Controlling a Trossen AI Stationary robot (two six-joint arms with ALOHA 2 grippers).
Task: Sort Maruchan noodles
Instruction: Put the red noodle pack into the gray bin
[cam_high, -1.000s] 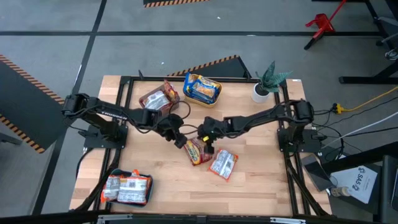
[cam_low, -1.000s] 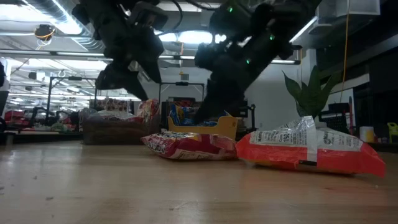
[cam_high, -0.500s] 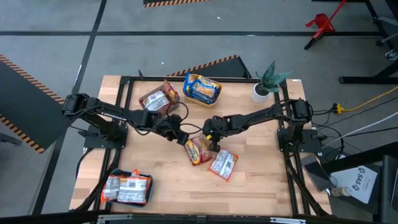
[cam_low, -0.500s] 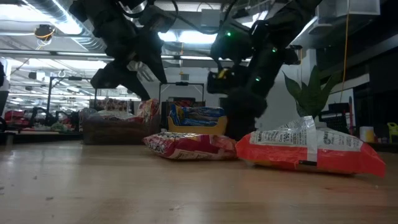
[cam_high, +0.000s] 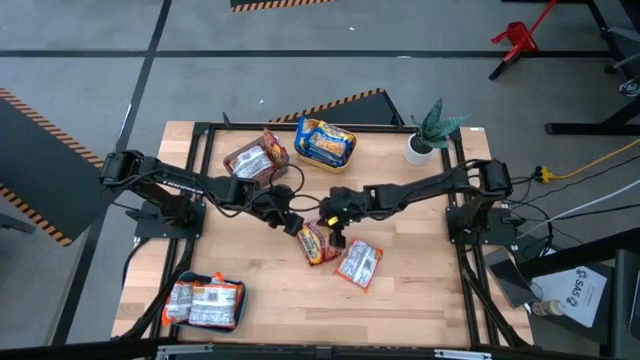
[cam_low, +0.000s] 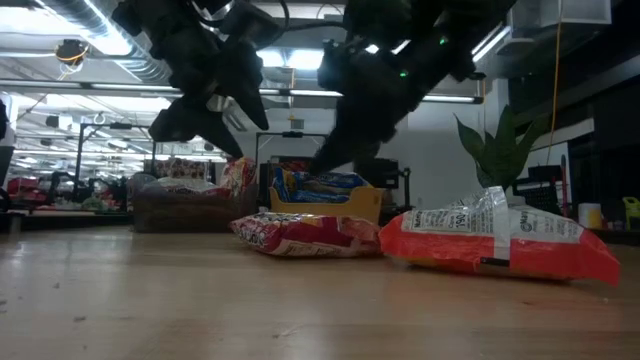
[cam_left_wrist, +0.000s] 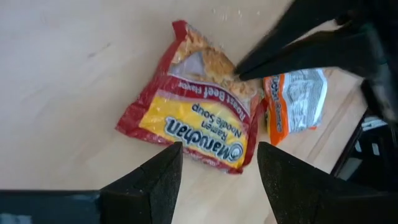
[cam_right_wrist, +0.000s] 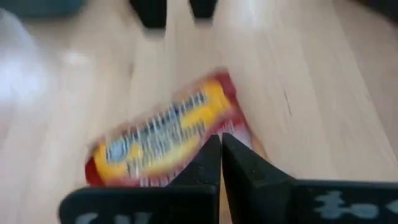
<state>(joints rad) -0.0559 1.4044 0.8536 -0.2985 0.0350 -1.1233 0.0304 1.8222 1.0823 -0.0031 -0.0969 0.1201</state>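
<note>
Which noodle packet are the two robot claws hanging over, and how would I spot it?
Start at the middle of the wooden table, where both dark arms meet. Just below the left claw and the right claw lies the red-and-yellow packet, flat on the wood. Its yellow panel reading Maruchan sets it apart from the orange-and-silver packet beside it.

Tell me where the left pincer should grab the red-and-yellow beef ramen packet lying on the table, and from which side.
From straight above, across the red-and-yellow plastic Maruchan packet: it lies flat on the wooden table, so only a top-down pinch works. The open left pincer is probably best closing over its crimped end.
</note>
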